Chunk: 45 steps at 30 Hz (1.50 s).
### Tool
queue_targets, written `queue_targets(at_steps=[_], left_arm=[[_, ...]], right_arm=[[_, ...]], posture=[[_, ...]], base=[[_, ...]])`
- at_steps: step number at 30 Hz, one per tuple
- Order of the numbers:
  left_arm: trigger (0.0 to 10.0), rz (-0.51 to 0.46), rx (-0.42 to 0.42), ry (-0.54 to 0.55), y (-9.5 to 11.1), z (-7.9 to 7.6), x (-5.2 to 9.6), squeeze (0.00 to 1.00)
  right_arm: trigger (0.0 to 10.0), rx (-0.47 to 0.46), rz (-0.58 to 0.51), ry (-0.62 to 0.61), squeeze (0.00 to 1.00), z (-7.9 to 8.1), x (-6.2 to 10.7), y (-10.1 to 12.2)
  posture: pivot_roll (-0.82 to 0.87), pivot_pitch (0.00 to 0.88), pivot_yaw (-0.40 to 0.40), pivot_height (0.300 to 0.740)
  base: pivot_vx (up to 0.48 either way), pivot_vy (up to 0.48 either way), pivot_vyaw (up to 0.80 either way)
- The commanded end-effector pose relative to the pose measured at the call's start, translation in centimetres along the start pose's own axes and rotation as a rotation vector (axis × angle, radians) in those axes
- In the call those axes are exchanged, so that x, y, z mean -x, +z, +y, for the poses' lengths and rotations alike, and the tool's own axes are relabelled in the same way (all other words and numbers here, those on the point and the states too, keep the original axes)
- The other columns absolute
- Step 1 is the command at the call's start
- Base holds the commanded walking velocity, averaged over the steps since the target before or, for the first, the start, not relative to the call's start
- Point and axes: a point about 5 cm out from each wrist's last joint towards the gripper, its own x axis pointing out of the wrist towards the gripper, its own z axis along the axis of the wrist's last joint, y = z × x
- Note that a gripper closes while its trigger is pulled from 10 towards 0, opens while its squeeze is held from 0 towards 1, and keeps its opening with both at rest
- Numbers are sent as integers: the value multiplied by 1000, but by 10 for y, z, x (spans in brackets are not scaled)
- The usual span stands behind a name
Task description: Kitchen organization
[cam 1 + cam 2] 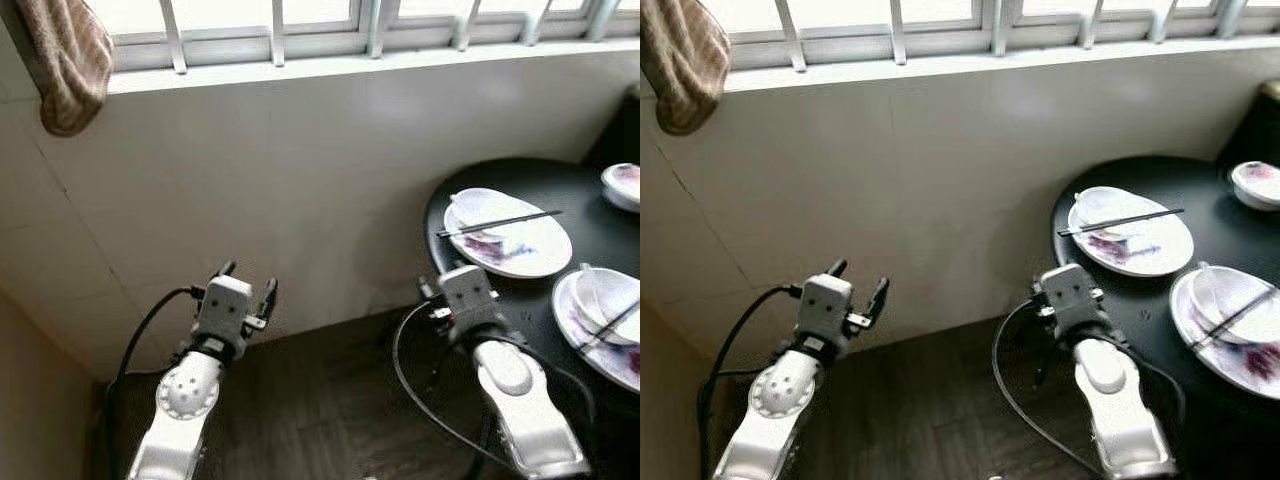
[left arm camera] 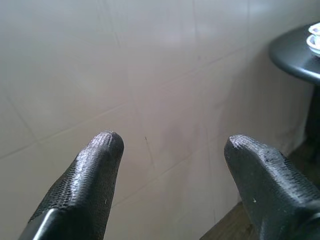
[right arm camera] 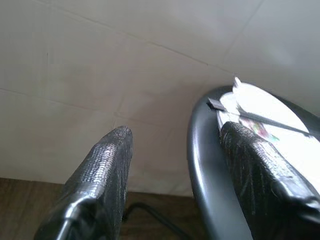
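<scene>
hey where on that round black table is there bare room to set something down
Bare: the table near edge beside the right gripper, and the dark strip between the nearest plate and the small dish. Crowded: the right side, where a bowl and chopsticks sit on a second plate.

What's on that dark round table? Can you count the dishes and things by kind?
Plates: 2, the near plate and the right-hand plate
Bowls: 3, one bowl on each plate, another bowl at the table's far edge
Chopstick pairs: 2
Total: 7
</scene>
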Motion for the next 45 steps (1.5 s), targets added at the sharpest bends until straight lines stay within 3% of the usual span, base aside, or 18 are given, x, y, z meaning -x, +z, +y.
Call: queue_targets(at_steps=[1, 5, 27, 31, 35, 45], left_arm=[[10000, -15, 14, -21, 3, -7, -3, 0], [10000, -15, 12, -23, 3, -7, -3, 0], [10000, -16, 16, -26, 3, -8, -3, 0], [10000, -14, 18, -27, 3, -9, -3, 0], [10000, -9, 27, -27, 2, -9, -3, 0], [10000, -8, 43, -23, 1, -10, -4, 0]], right_arm=[[10000, 21, -8, -20, 0, -8, 0, 1], [10000, 36, -14, -19, 0, -8, 0, 2], [10000, 63, -42, -21, 0, -7, 0, 5], [10000, 95, -78, -36, 0, -9, 0, 10], [10000, 198, -133, -63, 0, -11, 0, 19], [10000, 141, -109, -80, 0, -14, 0, 14]], posture=[[-59, 40, -43, 740], [-59, 40, -44, 740], [-60, 31, -46, 740], [-60, 32, -46, 740], [-65, 24, -48, 740], [-65, 17, -50, 740]], base=[[0, 0, -781], [0, 0, -775], [0, -169, 0], [0, 0, 0], [0, 0, 0], [0, 0, 0]])
